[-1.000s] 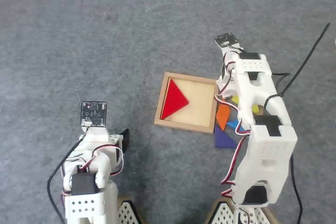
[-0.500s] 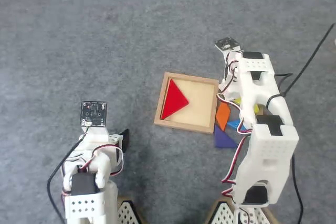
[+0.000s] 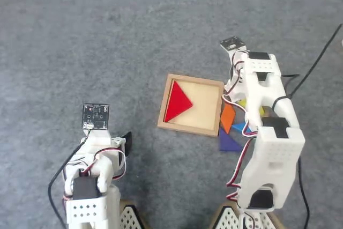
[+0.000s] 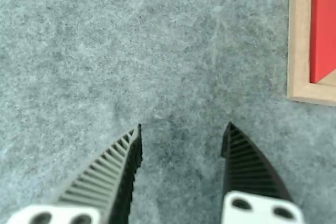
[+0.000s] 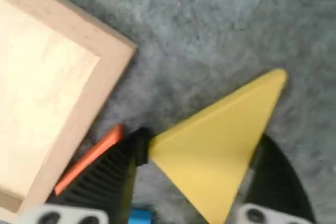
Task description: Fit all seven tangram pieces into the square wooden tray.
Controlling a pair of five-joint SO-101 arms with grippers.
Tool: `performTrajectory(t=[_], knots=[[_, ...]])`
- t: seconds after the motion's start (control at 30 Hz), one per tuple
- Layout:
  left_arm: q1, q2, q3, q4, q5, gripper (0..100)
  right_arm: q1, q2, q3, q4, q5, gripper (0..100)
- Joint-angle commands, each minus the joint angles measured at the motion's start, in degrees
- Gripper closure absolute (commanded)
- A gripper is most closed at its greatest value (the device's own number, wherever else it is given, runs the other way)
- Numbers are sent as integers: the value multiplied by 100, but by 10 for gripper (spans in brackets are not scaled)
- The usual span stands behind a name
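Since a second ago, right gripper has nudged toward 4 o'clock. It clamps yellow triangle just off tray at its 3 o'clock edge. Red triangle lies in tray's 9 o'clock half. Left gripper is at 7 o'clock, fingers spread over carpet.
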Motion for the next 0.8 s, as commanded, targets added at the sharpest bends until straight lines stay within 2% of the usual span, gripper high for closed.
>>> performTrajectory(t=[0.0, 0.3, 0.53, 0.7, 0.77], knots=[[-26, -62, -66, -123, 62, 760, 22, -31, -185, -66, 18, 913], [-26, -62, -66, -123, 62, 760, 22, -31, -185, -66, 9, 936], [-26, -62, -66, -123, 62, 760, 22, -224, -211, 4, -299, 941], [-26, -62, -66, -123, 62, 760, 127, -549, -193, 163, -255, 935], [-26, -62, -66, -123, 62, 760, 215, -760, -202, 374, 0, 935]])
